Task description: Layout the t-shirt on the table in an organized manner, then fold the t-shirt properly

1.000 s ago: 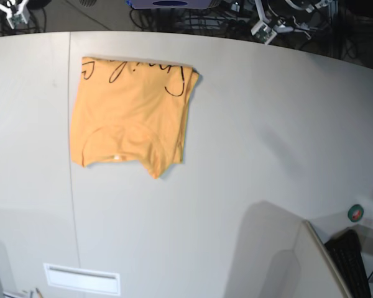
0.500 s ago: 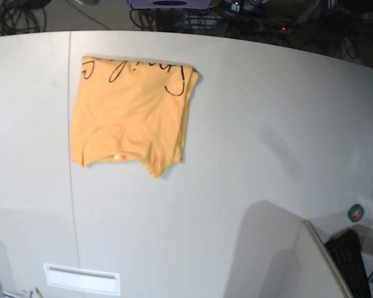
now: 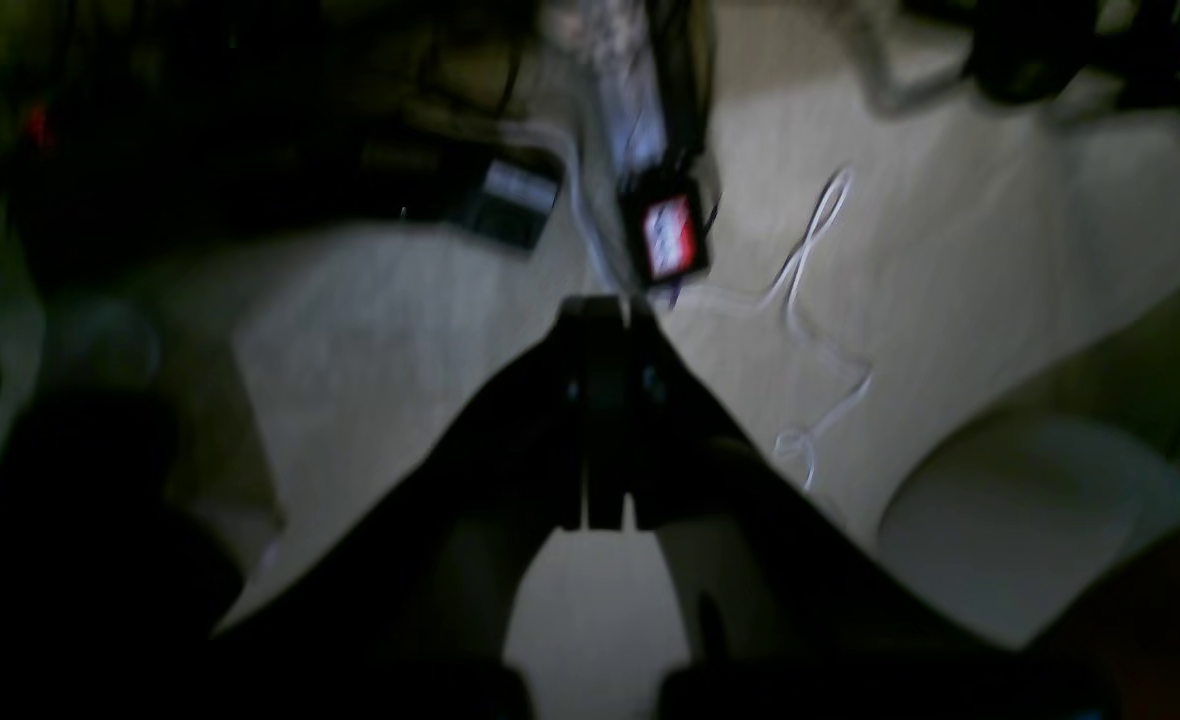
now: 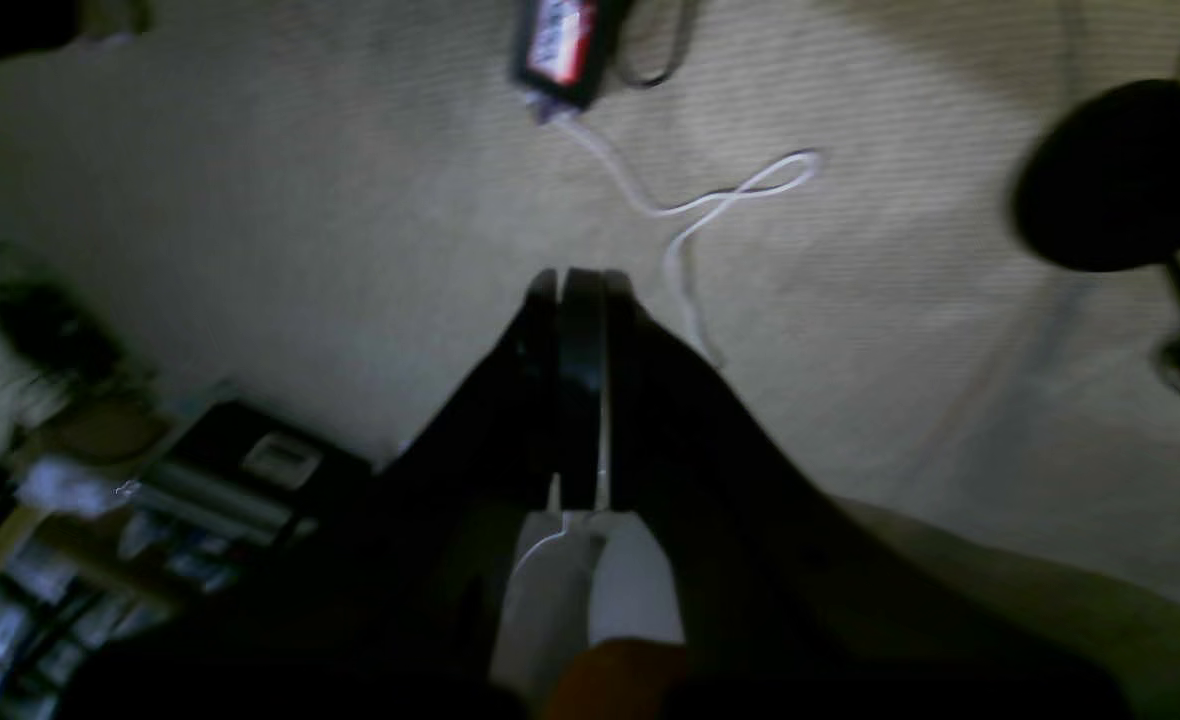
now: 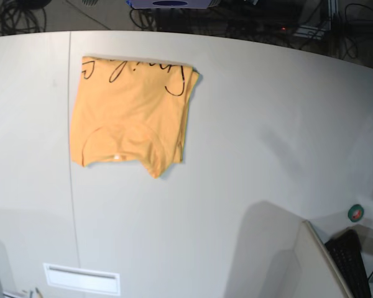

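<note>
Left wrist view: dim and blurred. The left gripper [image 3: 605,310] points out over a pale floor, its two dark jaws pressed flat together with nothing between them. Just beyond the tips lies a small dark box with a red-and-white label [image 3: 670,235], and a thin white cable [image 3: 810,300] trails across the floor beside it. Neither the shirt nor the tabletop shows here, which suggests this arm is drawn back clear of the work.

Right wrist view: also dark. The right gripper [image 4: 580,285] has its jaws closed tight and empty, aimed at the same kind of pale floor, with a labelled box [image 4: 560,40] and a white looping cable [image 4: 710,200] beyond. A sliver of orange at the bottom edge, below the jaws, may be the shirt, but it is too small to tell.

Base view: looking down on the table [image 5: 261,161], neither arm is in the picture. The t-shirt [image 5: 133,118] lies near the far left corner, just right of the thin dark seam, folded into a compact rectangle. Black cursive lettering runs along its far edge, the neckline curves toward the near edge, and stacked layers show along its right side. The fold looks complete, so the task appears essentially done.
</note>
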Available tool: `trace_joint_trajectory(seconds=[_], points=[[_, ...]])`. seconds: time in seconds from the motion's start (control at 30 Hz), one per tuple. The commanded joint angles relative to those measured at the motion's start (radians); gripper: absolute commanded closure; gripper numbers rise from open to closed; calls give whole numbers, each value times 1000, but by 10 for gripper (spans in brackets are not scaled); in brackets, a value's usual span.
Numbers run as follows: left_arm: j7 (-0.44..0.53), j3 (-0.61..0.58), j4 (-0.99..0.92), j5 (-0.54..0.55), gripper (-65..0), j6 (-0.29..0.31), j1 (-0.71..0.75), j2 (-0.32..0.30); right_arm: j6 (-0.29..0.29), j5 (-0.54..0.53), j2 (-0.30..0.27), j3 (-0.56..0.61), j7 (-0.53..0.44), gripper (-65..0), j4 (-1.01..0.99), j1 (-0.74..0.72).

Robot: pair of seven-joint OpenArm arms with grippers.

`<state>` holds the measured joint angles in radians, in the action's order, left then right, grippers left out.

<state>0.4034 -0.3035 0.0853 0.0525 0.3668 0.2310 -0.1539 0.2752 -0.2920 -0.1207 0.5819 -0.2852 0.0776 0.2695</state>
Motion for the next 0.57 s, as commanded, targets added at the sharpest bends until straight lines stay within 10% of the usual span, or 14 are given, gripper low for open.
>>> trace_joint_trajectory(seconds=[0.0,0.17,0.53], points=[[7,7,17,-4,0,4,11,-8,-29,-2,-7,-4,2,0,-3,12],[10,-4,28,-13,0,4,8,-3,-130,-2,26,-4,2,0,-5,15],[13,-6,24,-13,0,4,12,-13,-138,-3,62,-3,1,0,43,14]])
